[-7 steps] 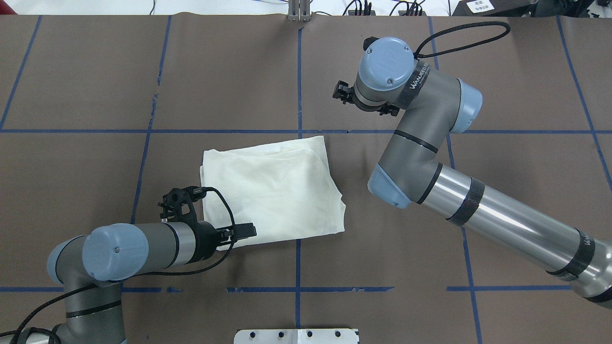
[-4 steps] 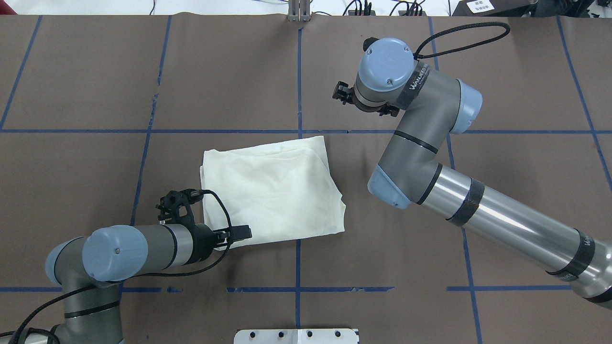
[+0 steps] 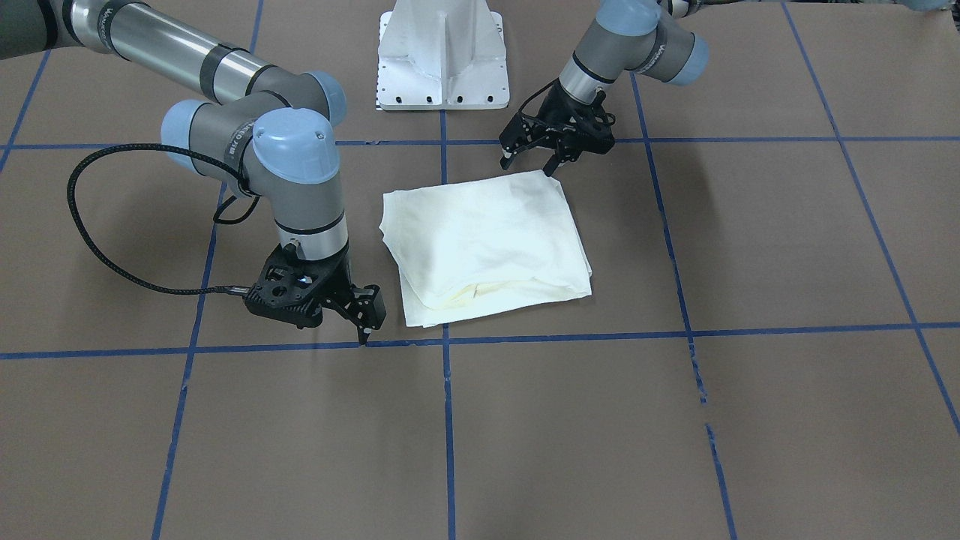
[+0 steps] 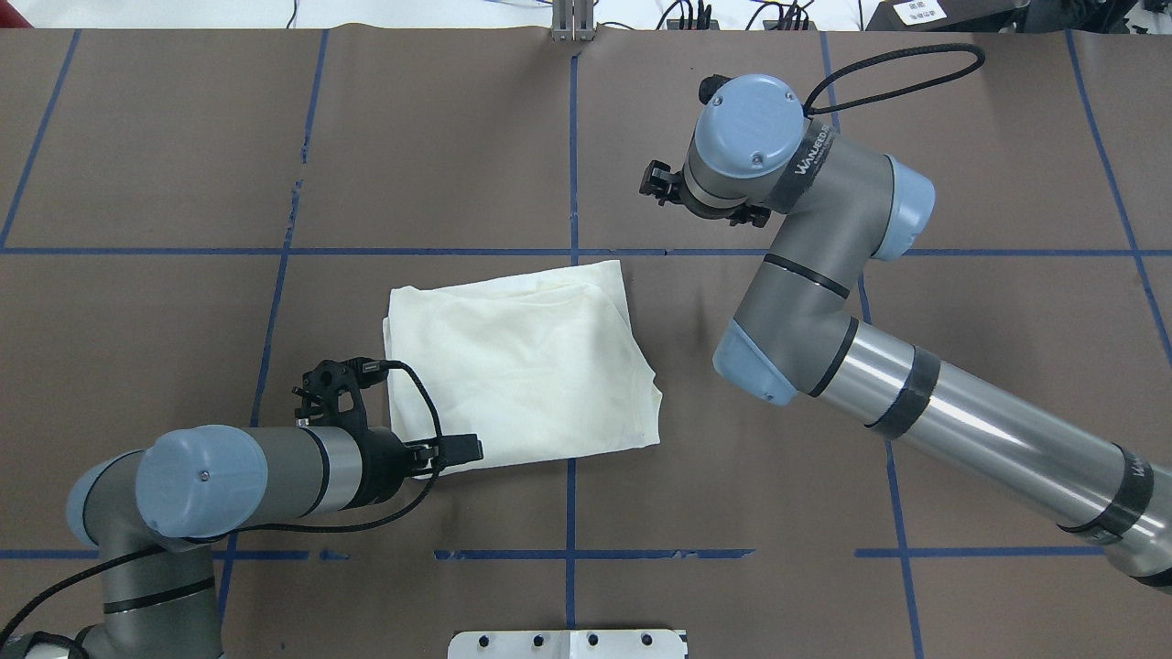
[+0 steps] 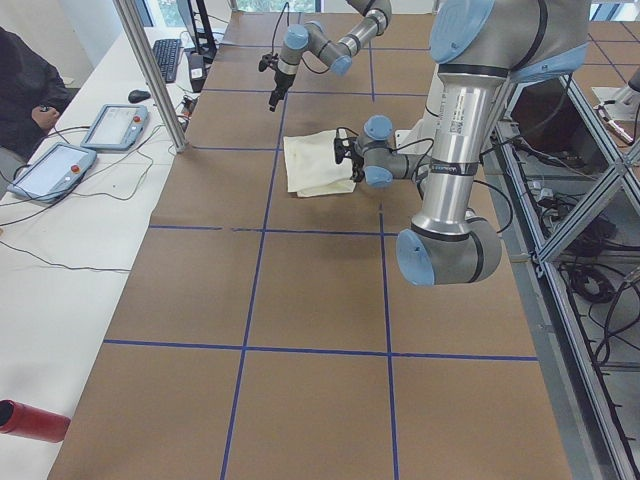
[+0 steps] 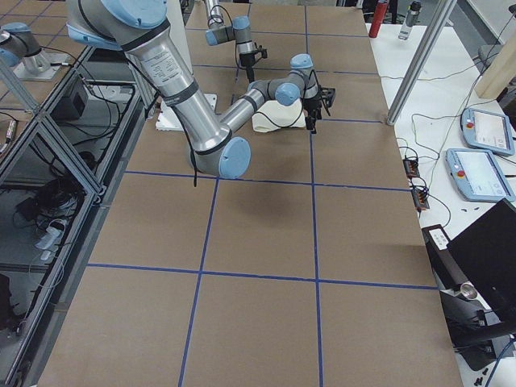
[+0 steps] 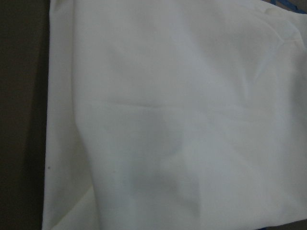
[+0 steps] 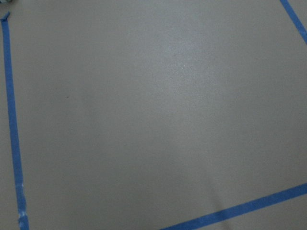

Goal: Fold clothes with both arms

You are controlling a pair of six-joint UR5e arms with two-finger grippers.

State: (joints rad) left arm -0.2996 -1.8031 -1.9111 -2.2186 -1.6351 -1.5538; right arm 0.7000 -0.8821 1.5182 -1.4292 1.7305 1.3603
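One cream T-shirt (image 4: 522, 366), folded to a rough square with its plain side up, lies near the middle of the table (image 4: 732, 513). Soft, light, limp; the plies will likely slip, so pinch a corner through all layers.

Left gripper (image 3: 532, 159): jaws spread, empty, at the shirt's robot-side corner.

Right gripper (image 3: 367, 322): just beside the operators'-side corner, open, empty.

Front view shows stacked hems; overhead shows both grippers' jaws.
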